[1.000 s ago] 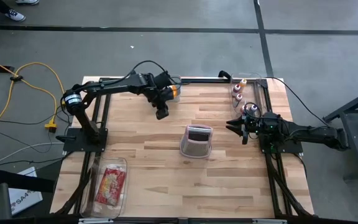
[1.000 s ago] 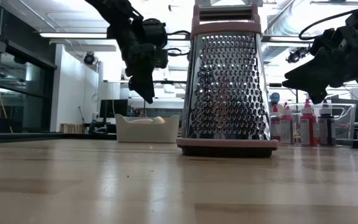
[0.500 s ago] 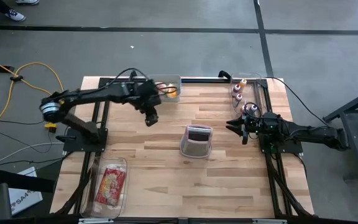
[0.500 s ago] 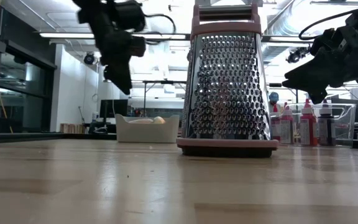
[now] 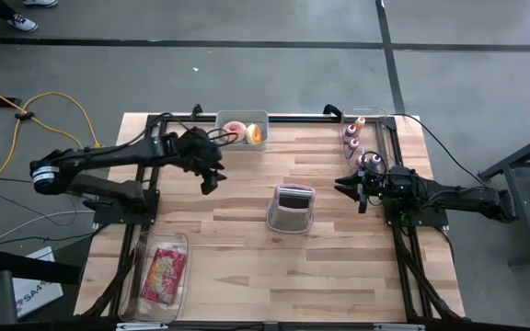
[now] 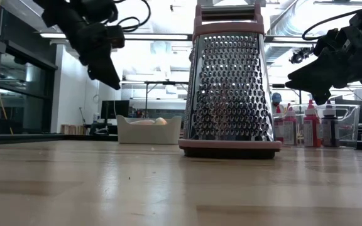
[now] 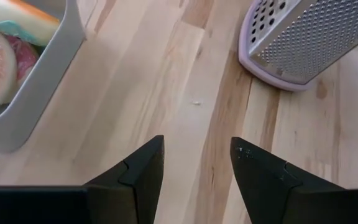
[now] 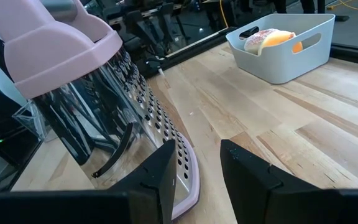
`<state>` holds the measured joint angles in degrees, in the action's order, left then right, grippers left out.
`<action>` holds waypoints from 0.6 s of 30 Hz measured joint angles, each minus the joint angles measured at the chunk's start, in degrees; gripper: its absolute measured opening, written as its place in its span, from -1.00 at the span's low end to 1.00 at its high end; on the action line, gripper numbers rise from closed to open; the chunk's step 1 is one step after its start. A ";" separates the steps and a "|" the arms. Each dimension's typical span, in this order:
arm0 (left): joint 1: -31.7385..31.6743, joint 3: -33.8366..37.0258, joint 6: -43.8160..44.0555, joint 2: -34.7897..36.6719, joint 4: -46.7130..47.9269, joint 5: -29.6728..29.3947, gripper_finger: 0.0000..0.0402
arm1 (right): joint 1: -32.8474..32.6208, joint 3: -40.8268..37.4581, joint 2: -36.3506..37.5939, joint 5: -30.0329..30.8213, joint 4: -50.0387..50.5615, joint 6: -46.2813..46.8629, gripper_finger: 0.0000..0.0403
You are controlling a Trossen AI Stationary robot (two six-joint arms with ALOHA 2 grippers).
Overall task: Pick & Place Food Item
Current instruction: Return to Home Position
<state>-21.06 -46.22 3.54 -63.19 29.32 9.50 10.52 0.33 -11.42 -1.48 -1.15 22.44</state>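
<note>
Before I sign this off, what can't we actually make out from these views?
In the gray bin, the donuts: too small for fine detail in the high view; its wall hides most of them in the low view; the picture's edge cuts them off in the left wrist view.
The bottles: labels too small in the high view.
The packet in the clear tray: print too small, high view.

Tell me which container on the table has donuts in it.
The gray bin at the far edge. The clear tray holds a red packet; the clear box holds bottles.
</note>
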 joint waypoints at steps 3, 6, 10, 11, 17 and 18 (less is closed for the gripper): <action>0.00 2.93 1.07 2.63 -2.19 0.21 -0.11 | -0.02 0.01 0.00 0.01 0.00 0.00 -0.43; 0.00 6.04 1.31 5.09 -4.98 0.95 -0.11 | 0.00 0.00 0.00 0.01 0.00 -0.01 -0.43; -0.02 10.52 2.39 8.68 -9.53 2.35 -0.11 | 0.00 0.01 0.00 0.02 0.02 0.00 -0.43; 0.00 11.71 2.52 9.58 -10.77 2.40 -0.11 | -0.01 -0.01 0.00 0.00 0.02 -0.01 -0.43; 0.00 18.47 4.31 15.58 -15.99 2.43 -0.11 | -0.02 -0.01 0.00 0.00 0.02 -0.02 -0.43; 0.00 19.26 4.31 16.54 -16.49 2.43 -0.11 | 0.00 -0.01 0.00 0.02 0.02 0.00 -0.43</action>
<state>-21.06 -26.95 7.86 -46.65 12.83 11.92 10.52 0.32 -11.42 -1.45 -1.13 22.43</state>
